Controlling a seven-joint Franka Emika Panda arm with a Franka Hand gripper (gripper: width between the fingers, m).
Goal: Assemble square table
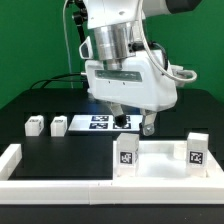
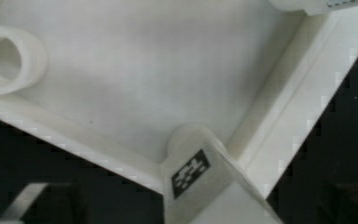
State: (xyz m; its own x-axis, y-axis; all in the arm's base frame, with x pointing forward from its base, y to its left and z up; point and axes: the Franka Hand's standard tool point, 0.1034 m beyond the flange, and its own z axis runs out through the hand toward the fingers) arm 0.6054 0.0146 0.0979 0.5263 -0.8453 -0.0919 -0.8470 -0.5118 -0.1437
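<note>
Hovering claw [image 1: 134, 122], jaws wide and empty, near flat-lying tabletop [image 1: 160, 165] (two tagged legs [image 1: 125, 155] [image 1: 195, 150] upright, long axes vertical)

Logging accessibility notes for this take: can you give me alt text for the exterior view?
A white robot gripper, jaws open and empty, hangs over a black table just behind a white tabletop panel with two tagged legs standing at it. Two more legs sit apart toward the exterior view's left.
</note>
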